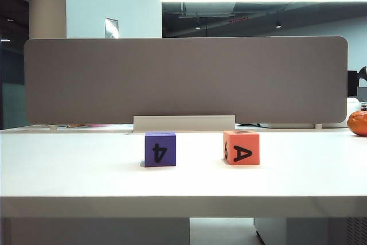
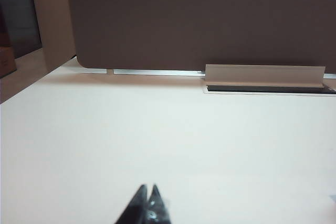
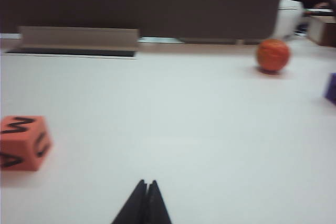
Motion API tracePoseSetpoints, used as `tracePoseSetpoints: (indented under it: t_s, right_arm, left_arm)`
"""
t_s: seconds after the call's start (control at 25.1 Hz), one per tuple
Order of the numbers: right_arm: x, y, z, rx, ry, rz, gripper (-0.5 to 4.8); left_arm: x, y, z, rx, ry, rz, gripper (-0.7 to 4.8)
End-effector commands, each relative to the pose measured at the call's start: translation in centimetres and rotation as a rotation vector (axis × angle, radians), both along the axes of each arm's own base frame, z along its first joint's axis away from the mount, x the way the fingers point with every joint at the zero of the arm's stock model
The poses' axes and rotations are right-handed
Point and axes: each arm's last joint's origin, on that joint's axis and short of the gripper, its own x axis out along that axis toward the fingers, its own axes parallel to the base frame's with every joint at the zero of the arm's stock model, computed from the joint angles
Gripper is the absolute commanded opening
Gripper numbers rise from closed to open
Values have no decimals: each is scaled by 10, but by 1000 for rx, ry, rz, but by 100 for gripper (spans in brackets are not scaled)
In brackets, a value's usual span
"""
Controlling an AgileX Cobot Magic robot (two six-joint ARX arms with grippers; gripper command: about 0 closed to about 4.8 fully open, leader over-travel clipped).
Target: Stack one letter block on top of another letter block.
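The purple letter block (image 1: 160, 148) with a black "4" stands on the white table (image 1: 74, 170), left of middle. The orange-red letter block (image 1: 241, 147) with "A" and "6" stands apart from it to the right, level with it. In the right wrist view the orange-red block (image 3: 21, 142) lies off to one side of my right gripper (image 3: 147, 183), which is shut and empty over bare table. My left gripper (image 2: 148, 188) is shut too, with nothing in it, and its view holds no block. Neither gripper shows in the exterior view.
A grey divider panel (image 1: 183, 78) runs along the table's back, with a pale cable cover (image 1: 183, 123) at its foot. An orange fruit (image 1: 358, 123) sits at the far right. A purple object (image 3: 331, 88) is cut off at the right wrist view's edge.
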Motion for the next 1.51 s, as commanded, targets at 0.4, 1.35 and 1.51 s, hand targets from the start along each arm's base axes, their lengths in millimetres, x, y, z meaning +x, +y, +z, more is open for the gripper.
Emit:
tracePoseSetpoints:
  t_s: [0.4, 1.35, 1.51]
  right_arm:
    - [-3, 12, -10, 114, 116, 414, 0]
    - [-4, 13, -10, 138, 119, 439, 0]
    - [-4, 13, -10, 138, 119, 439, 0]
  left_arm:
    - [0, 0, -4, -8, 47, -5, -6]
    - [13, -10, 66, -174, 97, -360, -6]
    - [38, -13, 83, -203, 195, -465, -6]
